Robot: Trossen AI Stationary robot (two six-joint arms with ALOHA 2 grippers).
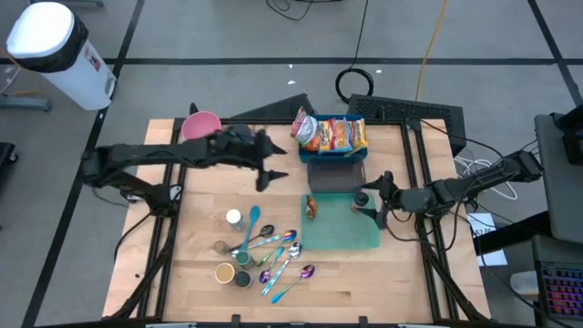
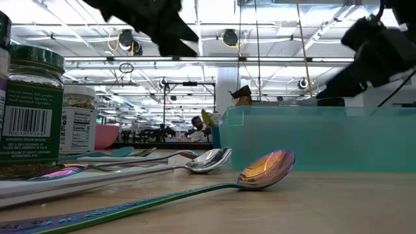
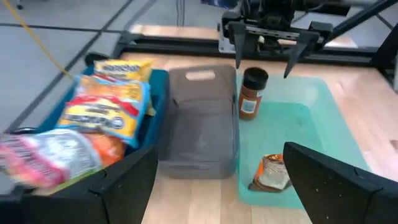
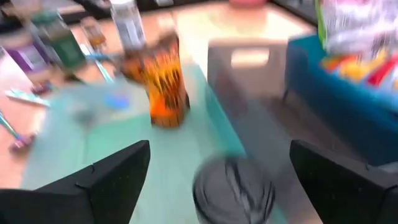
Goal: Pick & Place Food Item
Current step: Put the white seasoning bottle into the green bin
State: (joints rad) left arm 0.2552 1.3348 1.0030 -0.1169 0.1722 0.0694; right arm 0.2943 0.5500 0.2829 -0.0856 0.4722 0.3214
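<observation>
Standing on the green tray [image 1: 342, 239], near its back edge, the brown spice jar [image 3: 252, 93] is upright and free. The right gripper [image 3: 266, 55] hangs just over it with its fingers spread wide, one on each side of the jar, and they pinch nothing. I judge that the placing step is finishing, so the good way is to lift the gripper straight up, without any turning, so a finger does not catch the black lid and tip the jar. The left gripper [image 1: 266, 175] moves above the table behind the tray, also spread and holding nothing.

Counting what I can see: one brown jar and one small orange snack packet [image 3: 272, 172] on the tray; one grey empty container [image 3: 200, 124] between the tray and the blue bin [image 1: 332, 155]; about three snack bags [image 1: 330, 134] in that bin, though they overlap; one pink bowl [image 1: 199, 125]; one group of spoons [image 1: 278, 255], too crowded to count exactly.
</observation>
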